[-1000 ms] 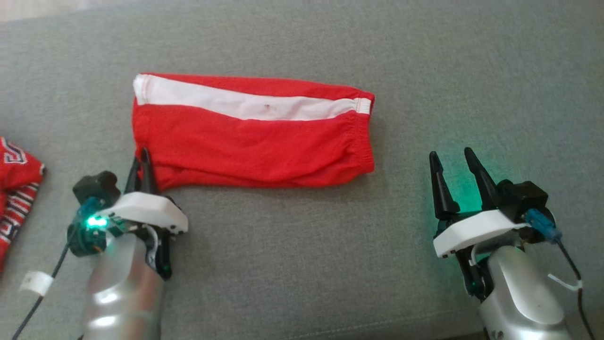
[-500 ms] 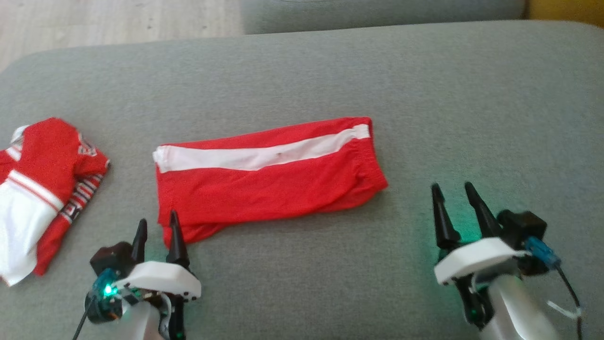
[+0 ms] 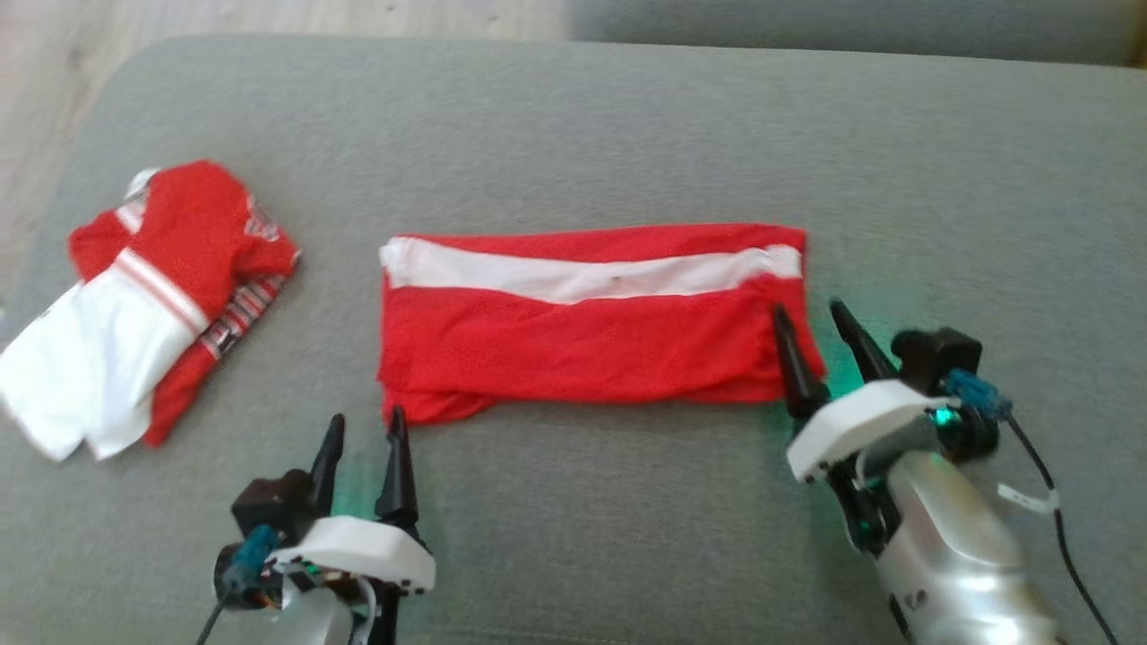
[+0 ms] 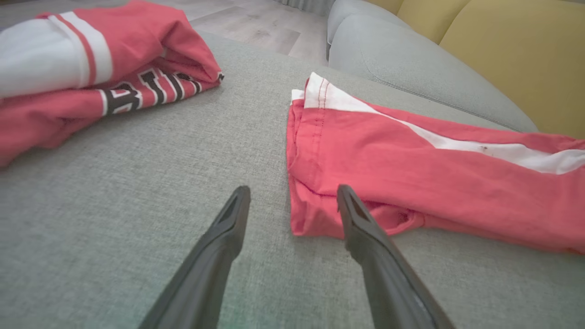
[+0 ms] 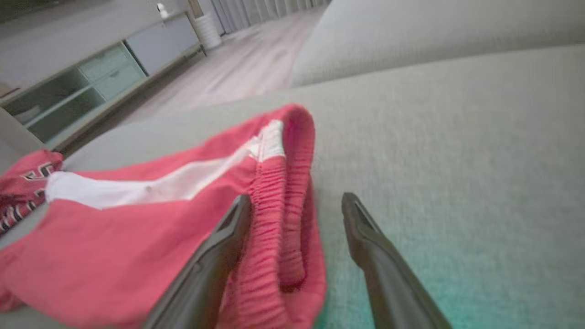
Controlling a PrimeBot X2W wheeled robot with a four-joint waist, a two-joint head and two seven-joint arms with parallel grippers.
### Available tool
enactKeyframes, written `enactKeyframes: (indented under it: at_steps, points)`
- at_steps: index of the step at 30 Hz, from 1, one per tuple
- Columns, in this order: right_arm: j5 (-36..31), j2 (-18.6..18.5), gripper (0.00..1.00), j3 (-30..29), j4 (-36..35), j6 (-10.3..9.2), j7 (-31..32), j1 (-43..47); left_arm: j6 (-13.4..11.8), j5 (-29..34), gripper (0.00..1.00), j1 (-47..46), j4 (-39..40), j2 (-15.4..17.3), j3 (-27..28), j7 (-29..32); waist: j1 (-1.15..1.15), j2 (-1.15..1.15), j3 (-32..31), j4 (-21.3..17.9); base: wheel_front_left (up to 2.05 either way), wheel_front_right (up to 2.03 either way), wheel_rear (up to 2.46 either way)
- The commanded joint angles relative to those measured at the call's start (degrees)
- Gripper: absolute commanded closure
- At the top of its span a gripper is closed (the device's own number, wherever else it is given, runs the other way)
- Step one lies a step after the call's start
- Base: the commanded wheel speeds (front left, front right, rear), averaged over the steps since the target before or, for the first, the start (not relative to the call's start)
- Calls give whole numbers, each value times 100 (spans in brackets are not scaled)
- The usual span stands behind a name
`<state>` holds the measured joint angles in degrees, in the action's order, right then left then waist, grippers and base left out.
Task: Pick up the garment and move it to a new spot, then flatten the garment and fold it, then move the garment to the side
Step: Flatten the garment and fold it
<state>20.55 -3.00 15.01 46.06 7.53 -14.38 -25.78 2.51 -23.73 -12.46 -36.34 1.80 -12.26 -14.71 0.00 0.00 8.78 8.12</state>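
Head view
Shorts (image 3: 582, 331): red with a white stripe, folded flat at mid-frame on the grey cushion (image 3: 573, 125).
Jersey (image 3: 152, 296): red and white, folded, at the left, apart from the shorts.
Left gripper (image 3: 366, 417): lower left, fingers spread, grasping nothing; one tip is just beside the shorts' lower left corner.
Right gripper (image 3: 808, 309): at the right, fingers spread; one finger overlaps the shorts' right end.

Left wrist view
Left gripper (image 4: 293, 188): released, both fingers above the cushion (image 4: 137, 183).
Shorts (image 4: 411, 183): right half of the frame, the near corner between and just past the fingertips.
Jersey (image 4: 91, 68): upper left.

Right wrist view
Right gripper (image 5: 297, 196): released, jaws wide.
Shorts (image 5: 137, 228): lower left; the gathered waistband runs between the two fingers, whether touching them I cannot tell.
Cabinet (image 5: 91, 77): upper left, blurred.
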Motion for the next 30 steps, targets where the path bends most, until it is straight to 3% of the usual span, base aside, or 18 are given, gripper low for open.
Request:
enactKeyframes:
  at_steps: [1, 7, 8, 9, 10, 13, 17, 23, 26, 30]
  points:
    - [15, 13, 0, 11, 293, -4, -62, -187, -50, -48, 0, -114, 210, 109, 71, -29, 0, 0, 115, 262, 0, 0, 0]
    - [199, 13, 0, 115, 1108, -4, -62, -234, -51, -12, 0, -103, 299, 109, 37, -29, 0, 0, 201, 394, 0, 0, 0]
    - [277, 13, 22, 162, 1169, -4, -62, -218, -51, 2, 0, -99, 313, 109, 47, -29, 0, 0, 210, 393, 0, 0, 0]
    - [372, 13, 68, 197, 1216, -4, -62, -193, -50, 25, 0, -93, 336, 109, 57, -29, 0, 0, 215, 384, 0, 0, 0]
    - [449, 13, 100, 235, 1232, -4, -62, -171, -50, 44, 0, -81, 360, 109, 75, -29, 0, 0, 215, 361, 0, 0, 0]
    - [593, 13, 100, 150, 1161, -4, -62, -102, -26, 113, 0, -30, 433, 108, 117, -29, 0, 0, 194, 233, 0, 0, 0]
    - [490, -17, 100, -419, 1003, -4, -62, 12, 8, 168, 0, 75, 448, 108, 123, -29, 0, 0, 75, -96, 0, 0, 0]
    - [286, -324, 100, -1054, 766, -4, -62, 101, 52, 178, 0, 147, 438, 108, -7, -29, 0, 0, -105, -446, 0, 0, 0]
    - [298, -306, 100, -980, 633, -4, -62, 63, 54, 162, 0, 185, 404, 108, -72, -29, 0, 0, -191, -544, 0, 0, 0]
    - [993, -91, 100, -251, 193, -4, 46, 50, 58, 126, 0, 242, 333, 108, -192, -29, 0, 0, -314, -519, 0, 0, 0]
